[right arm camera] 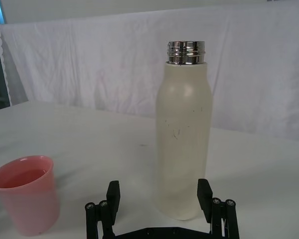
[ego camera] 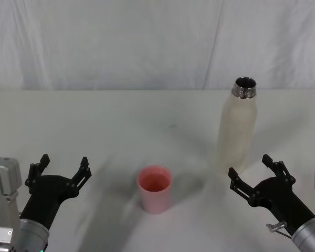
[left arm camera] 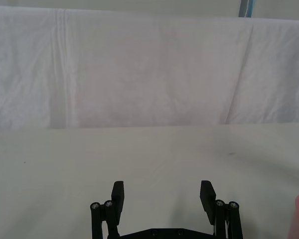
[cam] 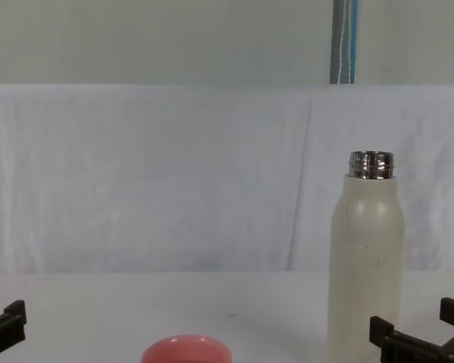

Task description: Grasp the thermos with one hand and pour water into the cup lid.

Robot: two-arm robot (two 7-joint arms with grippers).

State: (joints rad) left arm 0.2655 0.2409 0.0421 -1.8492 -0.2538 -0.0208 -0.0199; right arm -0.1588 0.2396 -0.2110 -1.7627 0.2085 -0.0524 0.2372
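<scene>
Head view: right gripper (ego camera: pixel 254 173), black w/ two fingers spread wide, nothing held, hovers low over the white worktop (ego camera: pixel 121 121) just short of the thermos (ego camera: pixel 237 131). Thermos stands upright, matte cream cylinder, rounded shoulders, shiny threaded steel neck, uncapped. Cup lid (ego camera: pixel 155 188), small smooth pink round cup, is to its left, apart. Left gripper (ego camera: pixel 63 168) also wide open and empty, near the cup lid's other side.
</scene>
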